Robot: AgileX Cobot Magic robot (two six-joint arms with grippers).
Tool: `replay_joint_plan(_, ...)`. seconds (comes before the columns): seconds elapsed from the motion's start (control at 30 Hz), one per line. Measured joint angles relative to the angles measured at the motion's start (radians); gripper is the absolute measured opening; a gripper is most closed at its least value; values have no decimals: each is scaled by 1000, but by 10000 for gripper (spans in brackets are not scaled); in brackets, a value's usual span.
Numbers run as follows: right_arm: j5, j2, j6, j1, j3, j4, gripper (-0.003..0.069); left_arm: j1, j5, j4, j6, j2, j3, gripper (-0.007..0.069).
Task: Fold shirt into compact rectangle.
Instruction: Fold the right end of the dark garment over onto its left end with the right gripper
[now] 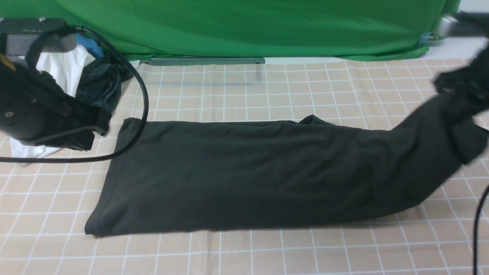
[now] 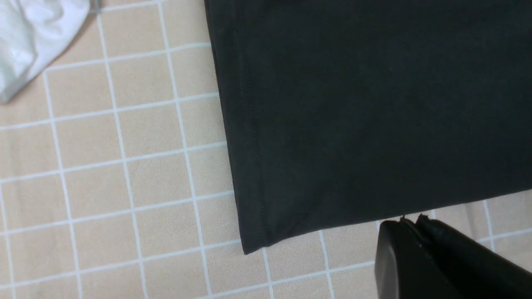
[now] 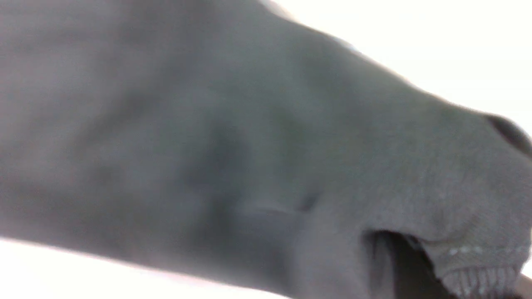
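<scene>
While the left gripper (image 2: pixel 411 222) hangs closed, empty, the right gripper (image 1: pixel 456 86) holds one shirt (image 1: pixel 244 175) end up.

The shirt (image 1: pixel 244 172) is plain black all over. The counter (image 1: pixel 229 91) is beige, with a grid of thin white lines. The backdrop (image 1: pixel 248 26) is bright green. There is also a white garment (image 1: pixel 67 70), a dark grey garment (image 1: pixel 101 84) and a blue cloth (image 1: pixel 89 44). The left claw (image 2: pixel 411 220) is black.
</scene>
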Motion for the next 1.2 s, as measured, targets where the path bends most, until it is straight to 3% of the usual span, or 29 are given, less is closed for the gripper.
replay_joint_plan(0.37, -44, 198, 116, 434, -396, 134, 97, 0, 7, -22, -1, -6, 0, 19)
replay_joint_plan(0.47, -54, 309, 134, 503, -518, 169, 97, 0, 7, -22, -1, -6, 0, 19)
replay_joint_plan(0.7, -79, 546, 168, 614, -776, 232, 97, 0, 1, -25, -1, -6, 0, 19)
replay_joint_plan(1.0, -178, 743, 183, 680, -901, 320, 106, 0, 0, -25, 2, -6, 0, 19)
replay_joint_plan(1.07, -211, 763, 184, 685, -902, 330, 139, 0, 0, -25, 2, -6, 0, 19)
replay_joint_plan(1.2, -292, 793, 184, 695, -902, 368, 307, 0, 0, -25, 2, -6, 0, 19)
